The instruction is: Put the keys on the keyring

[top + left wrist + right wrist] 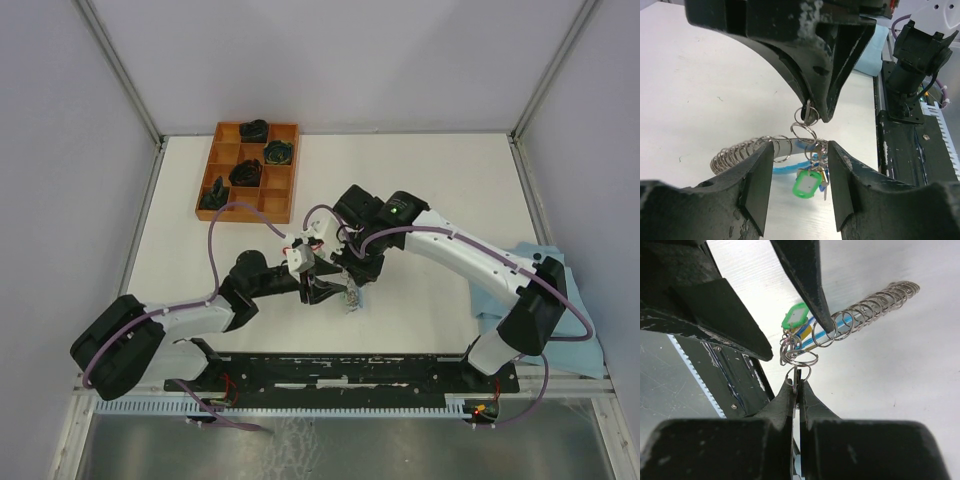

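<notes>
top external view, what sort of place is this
Probably a robot lab test cell, not a home or shop: a white table walled by plain grey panels, a left arm and right arm bolted to a black rail at its near edge, and staged props like an orange compartment tray.

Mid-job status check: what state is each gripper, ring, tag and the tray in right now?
left gripper, open, fingers either side of the keyring.
right gripper, shut on the small ring.
small ring, pinched upright, linked to other rings.
keyring, coil stretched out, not gripped.
green tag, dangling under the rings.
tray, several compartments hold dark items.
</notes>
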Motion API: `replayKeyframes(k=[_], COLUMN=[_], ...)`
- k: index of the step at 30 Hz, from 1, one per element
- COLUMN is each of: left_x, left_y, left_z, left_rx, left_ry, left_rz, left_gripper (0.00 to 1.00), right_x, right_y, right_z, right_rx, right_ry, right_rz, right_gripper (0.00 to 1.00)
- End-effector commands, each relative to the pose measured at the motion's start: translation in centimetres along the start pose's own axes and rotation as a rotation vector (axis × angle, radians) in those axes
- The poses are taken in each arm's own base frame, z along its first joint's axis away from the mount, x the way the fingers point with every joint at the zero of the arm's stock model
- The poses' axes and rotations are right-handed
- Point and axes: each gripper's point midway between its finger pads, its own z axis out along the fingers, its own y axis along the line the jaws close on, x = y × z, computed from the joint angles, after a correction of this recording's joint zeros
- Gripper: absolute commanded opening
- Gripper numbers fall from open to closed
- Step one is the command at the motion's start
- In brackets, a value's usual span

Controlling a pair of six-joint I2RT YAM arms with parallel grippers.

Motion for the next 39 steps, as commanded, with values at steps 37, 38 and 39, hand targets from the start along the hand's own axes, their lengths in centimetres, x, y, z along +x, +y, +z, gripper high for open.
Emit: replayKeyframes(k=[37, 38, 39], left_x=[-1.0, -1.2, -1.3], left_y=[2.1, 2.2, 2.3], left_z=[1.2, 1.2, 1.1], left_rx=[-0.262, -0.269, -0.275], left_ry=[-0.02, -0.026, -0.032], left_rz=[-0.055, -0.052, -0.048], left_gripper=[0.35, 0.34, 0.32], right_x=[-3.0, -3.0, -2.9], right_y=[-0.8, -0.7, -0.7], right_z=[-0.6, -0.6, -0.5], right_rx=[0.073, 0.072, 0.069], right_ry=[-0.073, -0.073, -0.072], right_rz=[0.017, 0.017, 0.017], right_gripper=[0.01, 0.01, 0.01])
